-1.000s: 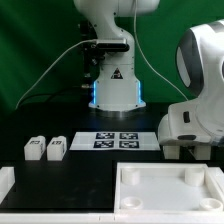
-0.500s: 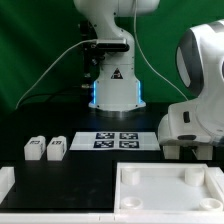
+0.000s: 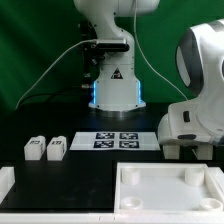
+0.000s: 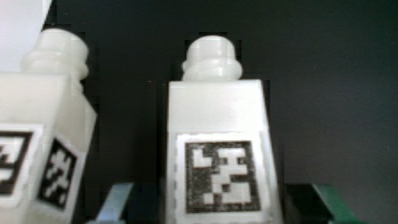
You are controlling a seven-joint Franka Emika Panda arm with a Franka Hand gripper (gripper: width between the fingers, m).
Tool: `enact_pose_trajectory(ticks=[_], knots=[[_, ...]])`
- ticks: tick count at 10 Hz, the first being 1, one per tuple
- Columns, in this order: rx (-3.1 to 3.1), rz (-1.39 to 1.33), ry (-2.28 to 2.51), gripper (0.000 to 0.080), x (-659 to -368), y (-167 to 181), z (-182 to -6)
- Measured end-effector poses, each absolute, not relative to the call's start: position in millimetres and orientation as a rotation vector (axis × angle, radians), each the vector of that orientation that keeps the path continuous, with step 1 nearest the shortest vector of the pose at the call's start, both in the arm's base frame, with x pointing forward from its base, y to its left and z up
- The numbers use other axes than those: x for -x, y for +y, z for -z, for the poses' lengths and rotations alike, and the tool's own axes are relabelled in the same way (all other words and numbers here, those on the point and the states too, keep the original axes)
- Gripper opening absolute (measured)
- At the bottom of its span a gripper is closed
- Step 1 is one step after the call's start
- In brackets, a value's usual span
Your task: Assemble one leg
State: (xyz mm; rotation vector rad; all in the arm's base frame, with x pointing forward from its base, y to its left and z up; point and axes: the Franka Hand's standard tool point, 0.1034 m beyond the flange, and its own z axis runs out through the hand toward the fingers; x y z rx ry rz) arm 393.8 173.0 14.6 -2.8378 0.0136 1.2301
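My gripper (image 4: 222,205) is closed, one dark finger (image 4: 329,200) on each side of the small white stubby plastic leg (image 4: 222,130). It seems clamped now.

The risk here is the twin white block (image 4: 50,140) just beside my leg. If I lift askew, a finger could nudge it or tip my leg against it. If my grip is too low, the leg could pivot as I lift.

The leg lies on its side. It is square-sided, with a rounded knobbed peg (image 4: 212,58) at one end and a black-and-white square tag (image 4: 222,172) on the face towards me.

In the exterior view my arm hides all but its near end, somewhere behind the far edge of the large white square tray-like top (image 3: 118,185). Two more white blocks (image 3: 45,149) sit beyond that top's other far corner.
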Motion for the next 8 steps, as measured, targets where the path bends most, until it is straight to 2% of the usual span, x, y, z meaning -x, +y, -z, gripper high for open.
enact_pose_trajectory(ticks=[2, 3, 5, 7, 8], knots=[[2.855, -1.118, -0.075, 0.0291, -429.8, 162.2, -64.9], [2.876, -1.036, -0.070, 0.0291, -443.6, 155.6, -81.0], [2.966, -0.689, -0.049, 0.0291, -472.4, 147.8, -111.3], [3.007, -0.473, -0.023, 0.0291, -486.5, 139.4, -142.5], [3.026, -0.264, -0.019, 0.0291, -495.4, 139.9, -149.0]])
